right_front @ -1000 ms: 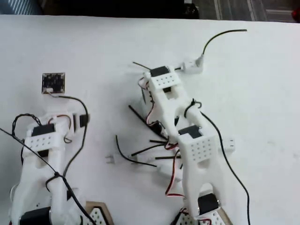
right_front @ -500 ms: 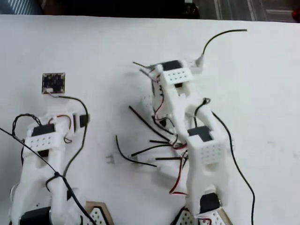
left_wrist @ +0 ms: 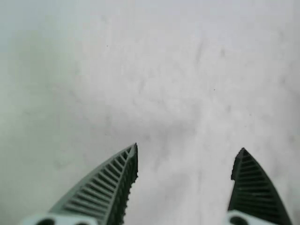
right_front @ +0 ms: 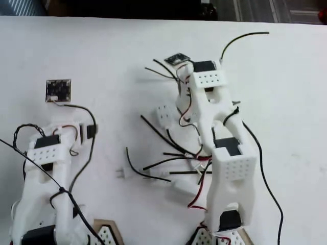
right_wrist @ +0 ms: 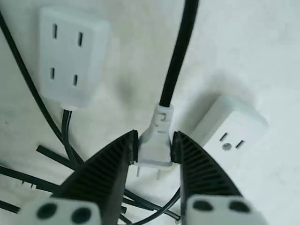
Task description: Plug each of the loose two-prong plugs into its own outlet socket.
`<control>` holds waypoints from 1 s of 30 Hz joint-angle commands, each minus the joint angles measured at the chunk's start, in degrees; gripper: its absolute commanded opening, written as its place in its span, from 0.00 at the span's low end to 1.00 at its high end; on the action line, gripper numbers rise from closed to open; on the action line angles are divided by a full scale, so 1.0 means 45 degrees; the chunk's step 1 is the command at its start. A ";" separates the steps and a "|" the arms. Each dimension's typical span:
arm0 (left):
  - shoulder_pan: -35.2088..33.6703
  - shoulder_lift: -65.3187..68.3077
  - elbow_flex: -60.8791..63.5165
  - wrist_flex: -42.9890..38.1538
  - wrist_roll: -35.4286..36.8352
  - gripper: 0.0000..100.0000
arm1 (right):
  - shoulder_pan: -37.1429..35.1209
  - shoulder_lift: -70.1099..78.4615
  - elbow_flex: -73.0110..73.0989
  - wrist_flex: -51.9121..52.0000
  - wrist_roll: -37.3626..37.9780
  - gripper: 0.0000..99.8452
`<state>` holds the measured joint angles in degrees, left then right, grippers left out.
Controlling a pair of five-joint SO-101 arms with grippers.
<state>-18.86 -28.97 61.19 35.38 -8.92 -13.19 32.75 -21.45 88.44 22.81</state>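
Note:
My right gripper (right_wrist: 154,137) is shut on a white two-prong plug (right_wrist: 157,150) with a black cord (right_wrist: 178,56); its prongs point toward the wrist camera. Beside it lie a white outlet block (right_wrist: 70,56) with two sockets and a smaller white outlet adaptor (right_wrist: 229,126). In the high view the right arm (right_front: 207,81) stretches to the back middle, with the held plug's cord (right_front: 240,37) curving away behind it and the outlet block (right_front: 164,115) beside it. Another loose plug (right_front: 121,173) lies at the centre. My left gripper (left_wrist: 187,157) stands open over bare table.
Several black cords (right_front: 168,153) lie tangled between the arms. A small dark circuit board (right_front: 57,90) sits at the left, wired to the left arm (right_front: 48,153). The table's far edge (right_front: 102,18) runs along the back.
The right arm's wrist has swung to the right over the white plug at the back, uncovering the outlet block. The left arm has kept still.

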 commanded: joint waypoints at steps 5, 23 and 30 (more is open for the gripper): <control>-0.0107 -0.0479 -0.0039 -0.0215 0.0059 0.32 | -0.0068 -0.0498 -0.0332 0.0596 -0.0313 0.12; -0.0107 -0.0479 -0.0039 -0.0215 0.0059 0.32 | -0.1201 0.0107 0.0801 -0.0244 -0.0391 0.12; -0.0107 -0.0479 -0.0039 -0.0215 0.0059 0.32 | -0.0303 0.1241 0.0781 -0.0654 -0.0313 0.12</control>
<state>-18.86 -28.97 61.19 35.38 -8.92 -16.35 36.44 -18.29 86.59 21.58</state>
